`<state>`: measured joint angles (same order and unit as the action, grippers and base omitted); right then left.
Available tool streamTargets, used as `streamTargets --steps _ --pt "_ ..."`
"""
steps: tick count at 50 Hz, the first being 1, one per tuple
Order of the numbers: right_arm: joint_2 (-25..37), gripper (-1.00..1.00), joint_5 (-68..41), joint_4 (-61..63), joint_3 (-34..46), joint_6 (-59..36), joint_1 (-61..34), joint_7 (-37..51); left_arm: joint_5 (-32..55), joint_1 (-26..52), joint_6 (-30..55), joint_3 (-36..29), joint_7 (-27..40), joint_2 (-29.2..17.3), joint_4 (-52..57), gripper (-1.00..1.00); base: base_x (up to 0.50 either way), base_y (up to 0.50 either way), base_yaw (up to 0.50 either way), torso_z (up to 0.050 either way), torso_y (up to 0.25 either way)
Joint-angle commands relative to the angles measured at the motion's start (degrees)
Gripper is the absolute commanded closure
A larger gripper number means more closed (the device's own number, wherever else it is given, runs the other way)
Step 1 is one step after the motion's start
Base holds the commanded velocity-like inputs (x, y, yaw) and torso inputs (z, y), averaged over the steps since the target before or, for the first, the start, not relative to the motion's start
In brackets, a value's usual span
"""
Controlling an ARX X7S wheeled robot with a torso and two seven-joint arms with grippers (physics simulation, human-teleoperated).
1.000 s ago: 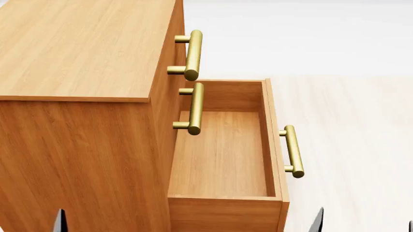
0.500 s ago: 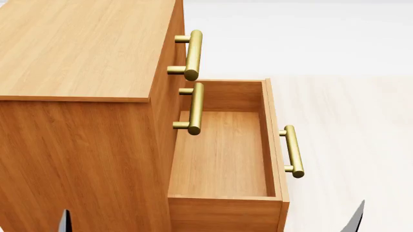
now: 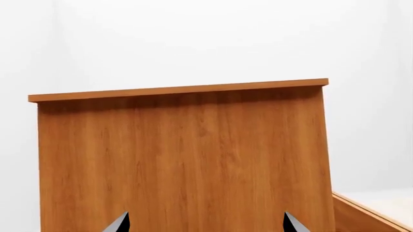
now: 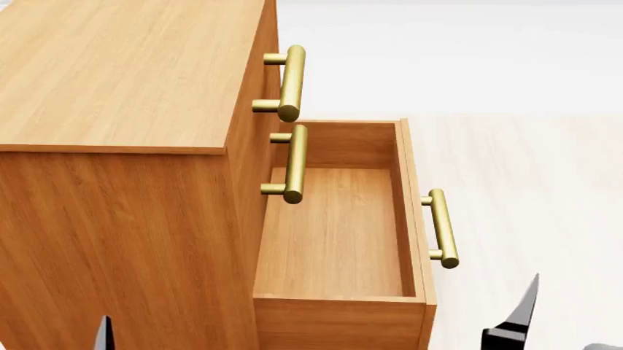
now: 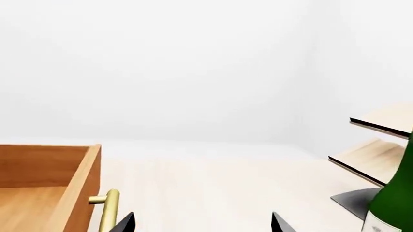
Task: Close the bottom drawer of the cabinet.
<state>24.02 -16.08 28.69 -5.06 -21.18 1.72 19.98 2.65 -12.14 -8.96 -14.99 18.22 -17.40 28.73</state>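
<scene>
- Drawer first: we see the bottom drawer (image 4: 336,240) pulled well out of the cabinet (image 4: 117,80), toward the right in the head view, its inside bare wood.
- Its brass bar handle (image 4: 443,227) sits on the outer face of the drawer front, over the pale floor (image 4: 545,182).
- Two more brass handles (image 4: 290,82) stand one above the other on the cabinet's front, on drawers that are pushed in.
- Our right gripper (image 4: 521,321) shows at the near right of the head view, just beside the drawer's near corner and touching nothing; its fingers (image 5: 125,223) stand apart with nothing between them, the drawer handle close by the left one.
- Our left gripper (image 3: 205,224) faces the cabinet's plain side panel; its fingers (image 3: 119,223) are spread wide and hold nothing.
- In the right wrist view, a green bottle (image 5: 393,198) and pale slanted shelves (image 5: 377,159) lie well apart from the drawer.
</scene>
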Motion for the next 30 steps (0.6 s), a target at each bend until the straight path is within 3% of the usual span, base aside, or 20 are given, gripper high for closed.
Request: streamTargets --steps 1,30 --pt "1.61 -1.00 -3.91 -3.82 -0.23 -3.32 -4.58 -2.92 0.02 0.23 0.75 -0.40 0.31 -0.25 0.32 -1.00 0.00 0.00 0.00 0.000 0.000" --pt "3.61 -1.00 -4.87 -16.47 4.94 -8.89 -14.03 -7.51 0.48 0.58 1.03 -1.05 1.06 -0.93 0.36 -1.00 0.00 0.00 0.00 0.000 0.000"
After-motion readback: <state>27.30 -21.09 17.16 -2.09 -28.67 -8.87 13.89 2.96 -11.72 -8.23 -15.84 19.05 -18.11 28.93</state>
